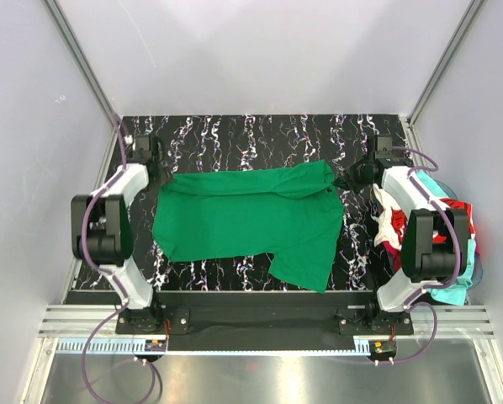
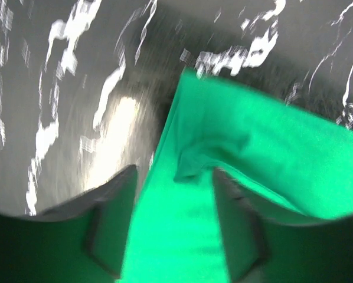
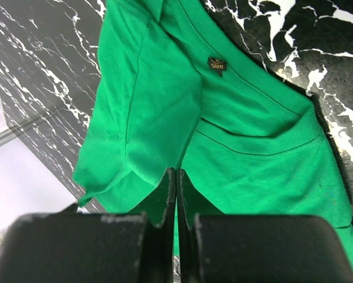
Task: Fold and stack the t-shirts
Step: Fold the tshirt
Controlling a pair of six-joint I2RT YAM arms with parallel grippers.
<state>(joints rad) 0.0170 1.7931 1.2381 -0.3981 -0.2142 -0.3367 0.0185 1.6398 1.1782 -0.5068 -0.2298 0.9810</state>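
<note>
1. Green cloth fills the near part of the left wrist view: the green t-shirt [image 2: 271,153] runs under and between the fingers of our left gripper [image 2: 173,174], whose jaws stand apart with nothing pinched in them.
2. From above, we see this shirt spread sideways across the middle of the table [image 1: 235,135], its collar [image 3: 253,147] toward our right arm and its hem toward our left. Its far edge looks turned over on itself, and one part juts toward the near edge at the right.
3. Our right gripper [image 3: 176,174] is clenched tight at the collar end, just below the size label [image 3: 217,63]. A fold of the green cloth appears nipped at its tips, though we cannot be certain of that.
4. Beside and partly under our right arm, a loose heap lies at the right edge of the table: the red t-shirt [image 1: 462,210], the white t-shirt [image 1: 390,219] and the turquoise t-shirt [image 1: 453,293], all crumpled together.
5. We judge the task to be early. One shirt is laid out with perhaps a first fold begun; it is not yet a neat packet.
6. What is left: finishing the green fold, then folding the three shirts in the heap. No stack exists so far.
</note>
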